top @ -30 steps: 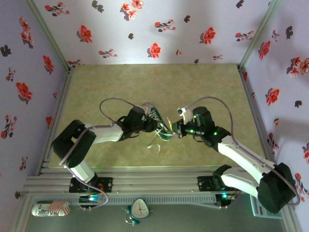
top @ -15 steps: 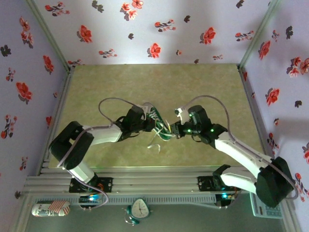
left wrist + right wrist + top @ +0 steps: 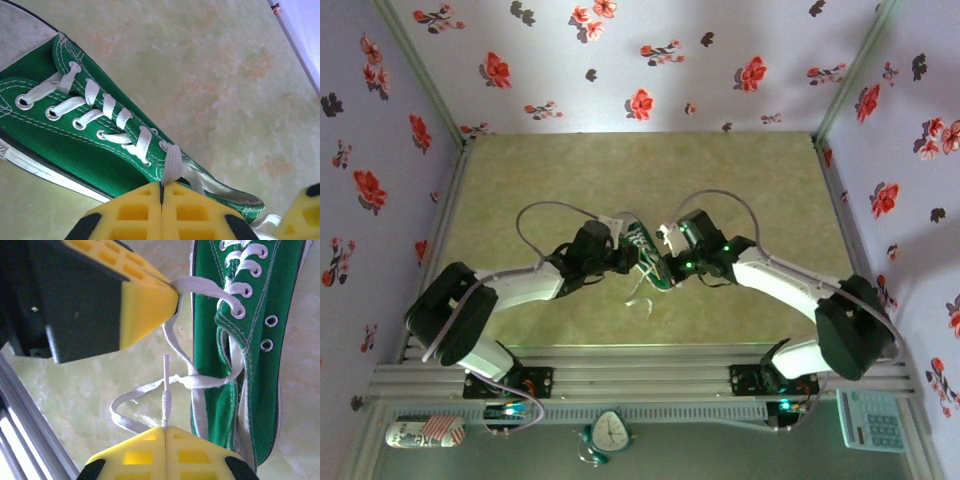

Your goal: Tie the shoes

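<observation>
Worktop (image 3: 750, 180) of pale green marbled finish carries the dark green sneaker (image 3: 642, 245) near its middle, between the two arms (image 3: 520, 285) reaching in from left and right. The left pincer (image 3: 161, 187) is clamped tight on a white lace (image 3: 171, 162) just where it leaves the top eyelets. The right pincer (image 3: 164, 429), just beside the shoe's side, is closed on the second lace end (image 3: 165, 390), whose stiff tip stands up past the yellow pads (image 3: 192, 456).
</observation>
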### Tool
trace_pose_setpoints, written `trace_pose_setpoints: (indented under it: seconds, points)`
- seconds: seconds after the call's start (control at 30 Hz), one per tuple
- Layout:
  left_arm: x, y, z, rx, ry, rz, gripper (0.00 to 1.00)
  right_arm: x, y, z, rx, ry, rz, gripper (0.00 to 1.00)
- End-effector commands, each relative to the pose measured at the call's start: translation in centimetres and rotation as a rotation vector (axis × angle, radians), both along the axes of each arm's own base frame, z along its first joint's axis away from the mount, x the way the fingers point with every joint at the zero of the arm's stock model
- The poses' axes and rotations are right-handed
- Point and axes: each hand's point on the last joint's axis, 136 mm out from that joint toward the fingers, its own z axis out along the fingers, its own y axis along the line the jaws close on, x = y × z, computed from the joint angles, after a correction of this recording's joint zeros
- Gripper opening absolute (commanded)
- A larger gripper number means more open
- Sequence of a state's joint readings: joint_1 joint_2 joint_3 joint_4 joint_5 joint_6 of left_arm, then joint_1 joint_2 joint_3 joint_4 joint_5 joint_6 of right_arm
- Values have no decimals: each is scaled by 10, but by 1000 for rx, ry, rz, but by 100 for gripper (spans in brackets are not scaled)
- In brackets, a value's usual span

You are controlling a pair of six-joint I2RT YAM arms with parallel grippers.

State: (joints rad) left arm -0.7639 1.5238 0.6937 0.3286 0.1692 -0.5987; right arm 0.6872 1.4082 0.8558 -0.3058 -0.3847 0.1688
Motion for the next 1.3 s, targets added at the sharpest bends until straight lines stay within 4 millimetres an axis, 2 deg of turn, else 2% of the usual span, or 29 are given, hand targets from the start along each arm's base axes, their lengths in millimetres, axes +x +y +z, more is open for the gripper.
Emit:
trace_pose_setpoints:
  seconds: [0.0,0.37,0.8,1.07,1.13,1.27]
  points:
    - [-3,-2,5,-8,-25,-27,3,11,5,2,-16,-19,35,0]
    - [-4,0,9,-20,-37,-22,3,27,14,-18,-56,43,30,0]
    - [-8,-4,11,-38,-31,-48,3,49,33,-19,46,3,-24,0]
    - [-12,-8,13,-50,-31,-72,3,54,44,-22,152,-20,-28,0]
    - [-12,-8,14,-52,-31,-77,6,57,43,-24,170,-40,-40,0]
    - [-15,-9,16,-58,-31,-88,23,64,43,-18,256,-110,-70,0]
